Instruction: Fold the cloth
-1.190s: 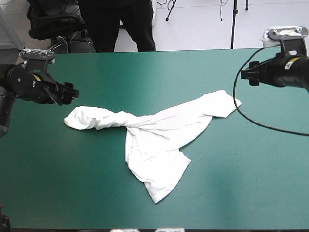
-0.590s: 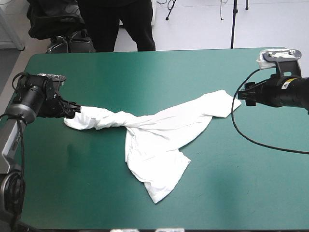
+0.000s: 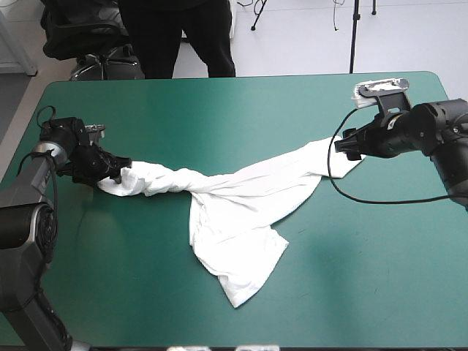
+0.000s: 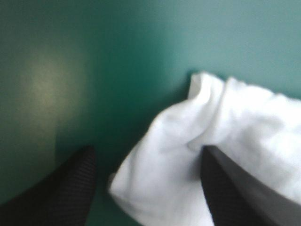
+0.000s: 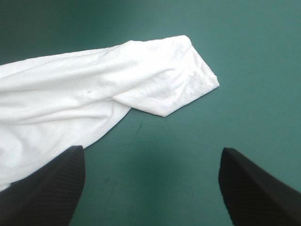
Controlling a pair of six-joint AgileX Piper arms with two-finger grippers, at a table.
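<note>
The white T-shirt (image 3: 241,197) lies crumpled on the teal-green cover. A twisted arm of it runs left and a flatter arm runs right, with a wide flap toward the front edge. My left gripper (image 3: 117,174) sits low at the twisted left end. In the left wrist view it (image 4: 146,149) is open, with a bunched corner of the T-shirt (image 4: 244,117) between its fingers. My right gripper (image 3: 342,146) hovers at the shirt's right end. In the right wrist view it (image 5: 151,151) is open over bare cover, with the T-shirt's hemmed end (image 5: 164,80) just ahead of it.
The table's far edge (image 3: 234,76) runs well behind the shirt. Its rounded right corner (image 3: 439,79) is beyond my right arm. The teal-green cover (image 3: 380,278) stretches wide between the shirt and the front edge.
Both arms have come down and inward from the table's sides. The left gripper reached the shirt's twisted left end; the right gripper moved left to the right end. The shirt has not shifted.
</note>
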